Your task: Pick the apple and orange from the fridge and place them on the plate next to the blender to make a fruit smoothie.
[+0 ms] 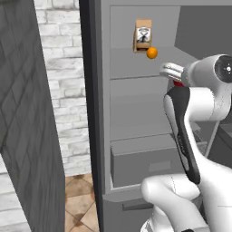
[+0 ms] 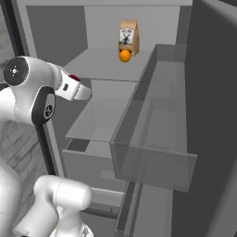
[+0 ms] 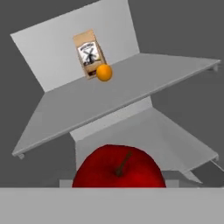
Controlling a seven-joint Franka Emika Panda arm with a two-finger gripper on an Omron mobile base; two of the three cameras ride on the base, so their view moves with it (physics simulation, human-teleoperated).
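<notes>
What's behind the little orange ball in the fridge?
A brown paper bag stands right behind the orange on the upper shelf. The orange covers the bag's bottom front.

orange [image 1: 152,53] on fridge [image 2: 111,65] shelf | before bag [image 3: 89,54]

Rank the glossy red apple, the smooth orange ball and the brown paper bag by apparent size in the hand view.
1. Glossy red apple, largest, though it sits closest to the camera.
2. Brown paper bag.
3. Smooth orange ball, smallest.
</notes>
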